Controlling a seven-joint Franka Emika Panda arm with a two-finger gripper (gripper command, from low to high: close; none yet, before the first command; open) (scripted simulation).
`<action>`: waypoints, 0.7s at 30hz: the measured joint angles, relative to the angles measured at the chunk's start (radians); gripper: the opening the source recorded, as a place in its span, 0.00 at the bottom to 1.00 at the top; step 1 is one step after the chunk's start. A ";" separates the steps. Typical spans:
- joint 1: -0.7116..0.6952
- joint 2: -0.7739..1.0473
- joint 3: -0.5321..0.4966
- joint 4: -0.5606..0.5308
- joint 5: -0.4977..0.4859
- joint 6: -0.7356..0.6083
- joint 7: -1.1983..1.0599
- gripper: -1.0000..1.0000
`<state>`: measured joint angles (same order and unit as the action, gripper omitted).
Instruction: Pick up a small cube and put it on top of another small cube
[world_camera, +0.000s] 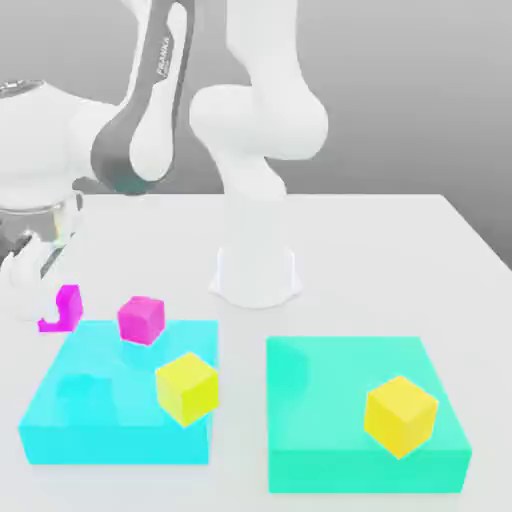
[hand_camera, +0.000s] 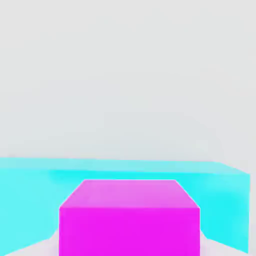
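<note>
Fingers (world_camera: 35, 285) grip a small cube (world_camera: 66, 306) above the white table (world_camera: 380, 260).

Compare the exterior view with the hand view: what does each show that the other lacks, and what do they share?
Exterior view alone: the robot arm, a second magenta cube on the cyan block, two yellow cubes, and a green block.
Hand view alone: a near look at the held cube's flat top face.
Shared: the magenta cube at the gripper, the cyan block and the white table.
</note>
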<state>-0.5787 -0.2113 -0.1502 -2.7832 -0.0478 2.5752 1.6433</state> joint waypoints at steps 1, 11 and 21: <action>0.000 -0.036 0.008 -0.018 -0.005 -0.019 0.010 0.00; 0.016 -0.386 0.077 -0.194 -0.006 -0.193 0.072 0.00; 0.017 -0.198 0.079 -0.255 -0.009 0.056 0.075 1.00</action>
